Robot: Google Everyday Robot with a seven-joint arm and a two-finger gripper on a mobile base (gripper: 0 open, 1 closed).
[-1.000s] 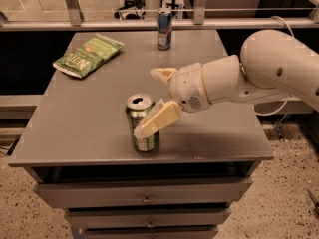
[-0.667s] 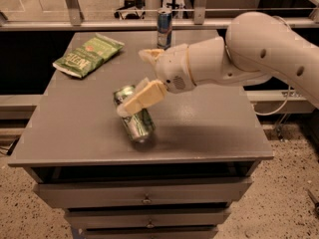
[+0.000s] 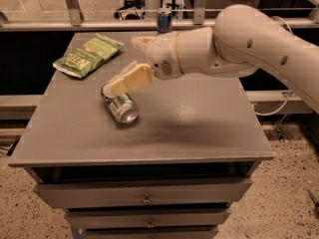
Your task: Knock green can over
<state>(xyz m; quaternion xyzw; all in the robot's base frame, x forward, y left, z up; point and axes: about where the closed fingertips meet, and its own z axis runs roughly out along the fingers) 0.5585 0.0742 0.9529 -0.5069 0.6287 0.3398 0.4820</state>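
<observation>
Arm (image 3: 249, 39) geometry: the white arm reaches in from the right across the grey drawer cabinet (image 3: 189, 128), and the gripper (image 3: 123, 63) sits over the left half of the top. The jaws stand spread apart and grip nothing. The lower finger (image 3: 130, 78) slants down to the left.

Green can (image 3: 119, 105) position: directly below and in front of the lower finger, lying on its side on the cabinet top with one silver end toward the camera. The finger overlaps the can's far end; whether it touches or only hangs just above cannot be told.

Other items: the green snack bag (image 3: 87, 56) lies to the left of the gripper and farther back. The blue can (image 3: 164, 20) stands upright behind the gripper at the rear edge.

Procedure, as judged: the knock appears complete.
- Raise the gripper straight up to clear the can.
- Avoid any sideways drag; a lying can rolls easily toward the front edge.
- Keep the jaws spread during withdrawal.
</observation>
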